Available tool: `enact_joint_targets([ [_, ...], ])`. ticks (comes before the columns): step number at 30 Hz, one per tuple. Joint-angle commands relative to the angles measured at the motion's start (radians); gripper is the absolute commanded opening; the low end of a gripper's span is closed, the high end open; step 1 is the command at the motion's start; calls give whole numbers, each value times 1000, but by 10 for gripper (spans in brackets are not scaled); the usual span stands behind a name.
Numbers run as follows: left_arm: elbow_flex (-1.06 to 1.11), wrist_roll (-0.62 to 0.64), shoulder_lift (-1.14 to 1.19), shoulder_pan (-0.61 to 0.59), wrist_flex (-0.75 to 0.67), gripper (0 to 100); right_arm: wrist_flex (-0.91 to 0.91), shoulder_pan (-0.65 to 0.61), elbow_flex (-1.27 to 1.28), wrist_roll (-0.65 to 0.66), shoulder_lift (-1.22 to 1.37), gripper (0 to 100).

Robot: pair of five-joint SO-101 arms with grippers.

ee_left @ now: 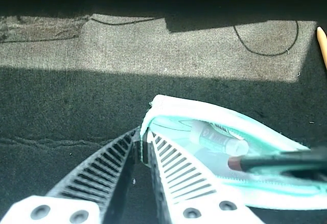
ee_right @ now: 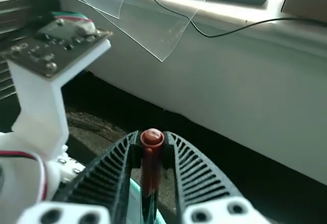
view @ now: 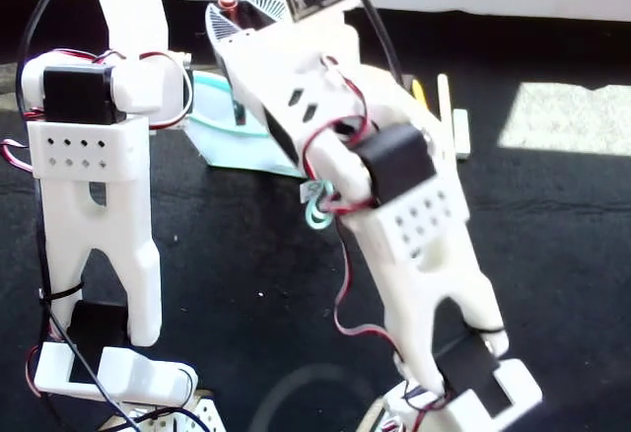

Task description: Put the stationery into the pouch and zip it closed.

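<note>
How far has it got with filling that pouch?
Done: one clear tube lies inside the pouch. In hand: the left tool pinches the pouch's rim, and the right tool grips a reddish pen whose end is at the opening. To do: a yellow pencil lies on the table, and the pouch is unzipped.

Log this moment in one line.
left claw: shut on pouch | right claw: shut on brown pen, pen over pouch opening | in pouch: clear tube | outside pouch: yellow pencil
</note>
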Motion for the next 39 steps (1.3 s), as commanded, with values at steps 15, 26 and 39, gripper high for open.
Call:
enact_joint_targets([
  [15, 10, 8, 48, 12, 14, 8, 193, -15, 42, -9, 62, 221],
  [26, 10, 8, 48, 12, 14, 8, 226, -10, 8, -5, -65, 202],
  [39, 10, 8, 48, 12, 14, 8, 197, 595, 248, -3, 18, 50],
])
